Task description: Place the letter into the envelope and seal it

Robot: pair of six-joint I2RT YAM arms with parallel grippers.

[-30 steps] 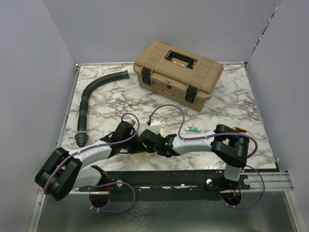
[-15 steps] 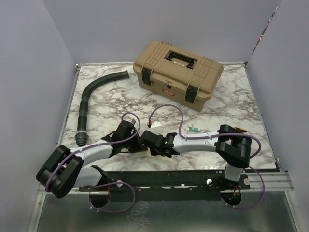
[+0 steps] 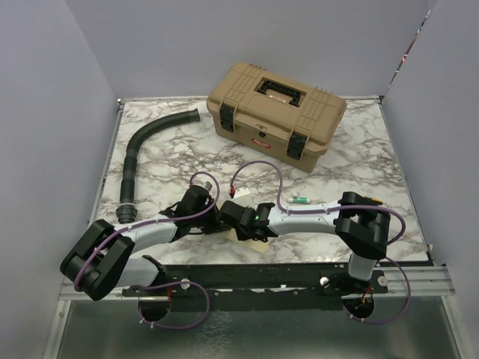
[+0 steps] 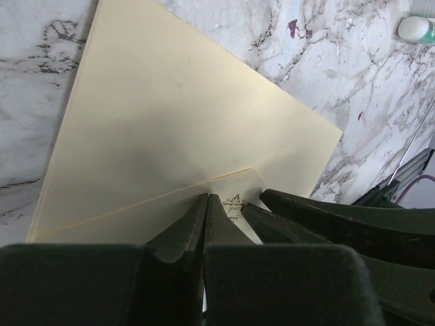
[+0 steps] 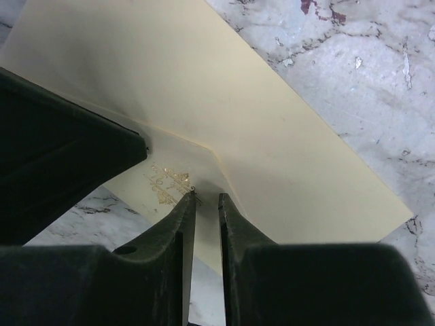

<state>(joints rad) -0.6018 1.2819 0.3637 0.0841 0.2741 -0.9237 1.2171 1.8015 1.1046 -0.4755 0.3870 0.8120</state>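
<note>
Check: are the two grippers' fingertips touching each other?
Apart. The right wrist view shows gold-printed pale yellow paper between the left gripper and the right gripper.

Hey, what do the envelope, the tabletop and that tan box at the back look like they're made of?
Envelope: pale yellow paper, matte, thin with a crisply creased flap. Tabletop: white with grey veining, so marble or perhaps a marble-print laminate. Tan box: probably moulded plastic, matte, judging by its ribbed, rounded shell.
</note>
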